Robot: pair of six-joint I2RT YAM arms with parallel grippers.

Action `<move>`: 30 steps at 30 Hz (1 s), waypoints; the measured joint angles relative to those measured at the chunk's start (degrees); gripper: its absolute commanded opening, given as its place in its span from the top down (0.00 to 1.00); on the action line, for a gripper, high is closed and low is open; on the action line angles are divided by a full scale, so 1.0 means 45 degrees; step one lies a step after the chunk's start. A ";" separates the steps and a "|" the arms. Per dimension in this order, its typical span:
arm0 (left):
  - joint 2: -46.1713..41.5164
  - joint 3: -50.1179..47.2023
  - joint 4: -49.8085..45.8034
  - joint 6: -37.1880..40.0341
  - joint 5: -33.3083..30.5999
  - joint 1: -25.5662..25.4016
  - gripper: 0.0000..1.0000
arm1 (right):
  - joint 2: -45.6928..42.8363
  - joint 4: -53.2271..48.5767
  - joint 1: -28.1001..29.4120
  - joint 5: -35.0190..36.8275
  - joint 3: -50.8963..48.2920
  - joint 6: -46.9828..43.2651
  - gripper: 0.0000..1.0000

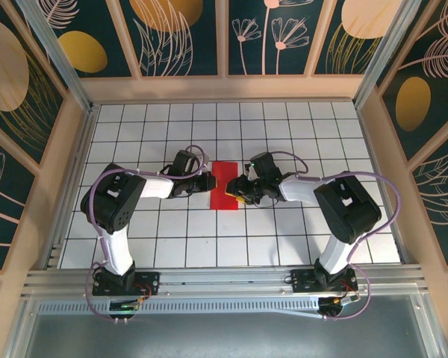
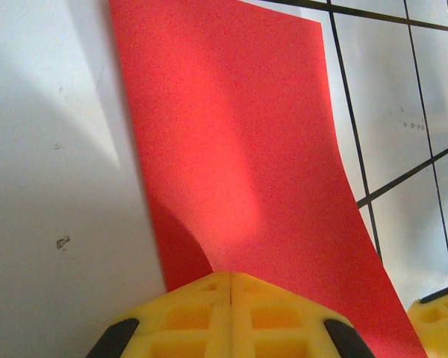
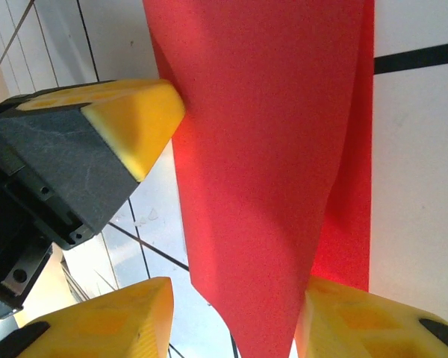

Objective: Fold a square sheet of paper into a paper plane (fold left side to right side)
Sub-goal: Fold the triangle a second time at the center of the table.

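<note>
We see the square sheet of paper [image 1: 225,185], folded into a narrow red strip, at the middle of the gridded surface [image 1: 284,239]. The left gripper [image 2: 231,287] presses closed jaws at the sheet's left edge; the right gripper [image 3: 235,313] holds its jaws apart astride the sheet's raised right flap.

Top cam sits high up behind the two arm bases [image 1: 123,282] and looks down and forward over the whole white tiled tabletop [image 1: 284,127], so that's the far, wide one. Left wrist cam rides right behind the left gripper [image 2: 230,283], super close, staring along the thin bright red sheet of paper [image 2: 239,149]. Right wrist cam is just as tight, peering past the right gripper [image 3: 239,291] at the same sheet. All three share that sheet and the tiles around it. The right wrist cam also catches one yellow-tipped dark grey finger [image 3: 134,119] of the left gripper, upper left.
</note>
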 measured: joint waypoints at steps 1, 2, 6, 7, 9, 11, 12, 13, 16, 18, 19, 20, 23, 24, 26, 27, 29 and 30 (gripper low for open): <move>0.0000 0.0000 0.0000 0.0000 -0.0005 0.0000 1.00 | 0.0107 0.0024 -0.0029 -0.0015 0.0015 0.0005 0.55; 0.0000 0.0000 -0.0005 0.0005 0.0000 0.0000 1.00 | 0.0204 0.0068 -0.0063 -0.0029 0.0024 0.0000 0.55; 0.0000 0.0000 -0.0005 0.0000 -0.0034 -0.0010 1.00 | 0.0486 0.0102 -0.0282 -0.0029 0.0112 -0.0005 0.55; 0.0000 0.0000 -0.0005 0.0000 -0.0039 -0.0010 1.00 | 0.0500 0.0097 -0.0335 -0.0034 0.0131 -0.0005 0.55; 0.0000 0.0000 0.0000 0.0000 -0.0039 -0.0010 1.00 | 0.0525 0.0107 -0.0398 -0.0034 0.0223 -0.0015 0.55; -0.0005 0.0000 0.0000 0.0000 -0.0039 -0.0010 1.00 | 0.0612 0.0189 -0.0403 -0.0044 0.0379 -0.0024 0.55; 0.0000 0.0000 -0.0005 0.0000 -0.0039 -0.0010 1.00 | 0.0670 0.0233 -0.0403 -0.0068 0.0471 -0.0044 0.55; 0.0000 0.0000 -0.0005 0.0000 -0.0039 -0.0010 1.00 | 0.0729 0.0311 -0.0403 -0.0112 0.0539 -0.0053 0.55; 0.0000 0.0000 -0.0005 0.0000 -0.0039 -0.0010 1.00 | 0.0889 0.0408 -0.0403 -0.0238 0.0680 -0.0053 0.55; -0.0005 0.0000 -0.0005 0.0005 -0.0039 -0.0010 1.00 | 0.0991 0.0442 -0.0447 -0.0291 0.0714 -0.0058 0.55; 0.0000 0.0000 -0.0005 0.0000 -0.0039 -0.0010 1.00 | 0.1054 0.0476 -0.0495 -0.0325 0.0719 -0.0058 0.55; 0.0000 0.0000 -0.0005 0.0000 -0.0039 -0.0010 1.00 | 0.1098 0.0491 -0.0568 -0.0330 0.0719 -0.0053 0.55; -0.0005 0.0000 -0.0005 0.0000 -0.0039 -0.0010 1.00 | 0.1219 0.0554 -0.0821 -0.0325 0.0738 -0.0063 0.56; 0.0000 0.0000 0.0000 0.0000 -0.0039 -0.0010 1.00 | 0.1263 0.0578 -0.0894 -0.0325 0.0767 -0.0092 0.55; 0.0000 0.0000 -0.0005 0.0000 -0.0039 -0.0010 1.00 | 0.1331 0.0583 -0.0952 -0.0330 0.0855 -0.0199 0.56; -0.0005 0.0000 -0.0005 0.0000 -0.0039 -0.0010 1.00 | 0.1370 0.0588 -0.0976 -0.0330 0.0937 -0.0267 0.56; 0.0000 0.0000 -0.0005 0.0000 -0.0039 -0.0010 1.00 | 0.1486 0.0622 -0.0986 -0.0345 0.1137 -0.0355 0.56; -0.0005 0.0000 -0.0005 0.0000 -0.0039 -0.0010 1.00 | 0.1554 0.0646 -0.0991 -0.0369 0.1239 -0.0398 0.57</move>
